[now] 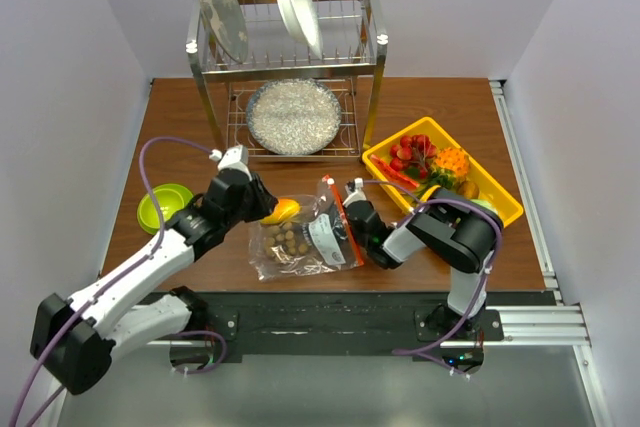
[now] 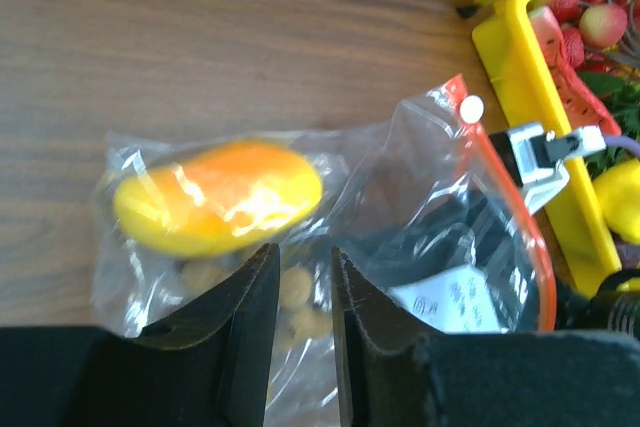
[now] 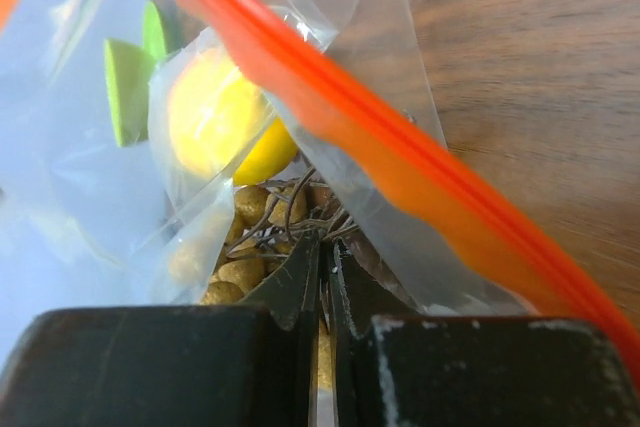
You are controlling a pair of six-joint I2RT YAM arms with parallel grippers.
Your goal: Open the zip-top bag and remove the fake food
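No text can be read with certainty. The zip-top bag (image 2: 400, 177) carries a small white label (image 2: 452, 299) with dark print, but the print is too blurred to read.

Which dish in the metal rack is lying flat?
The speckled grey pan on the lower shelf of the rack; the grey plate and the white bowl on the top shelf stand on edge.

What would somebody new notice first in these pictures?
Probably the clear zip-top bag mid-table with its orange-red zipper, a yellow-orange mango glowing inside it. The right fingers are pinched on the thin brown stems of the round brown fruit inside the bag, and a bright yellow tray of toy food sits to the right.
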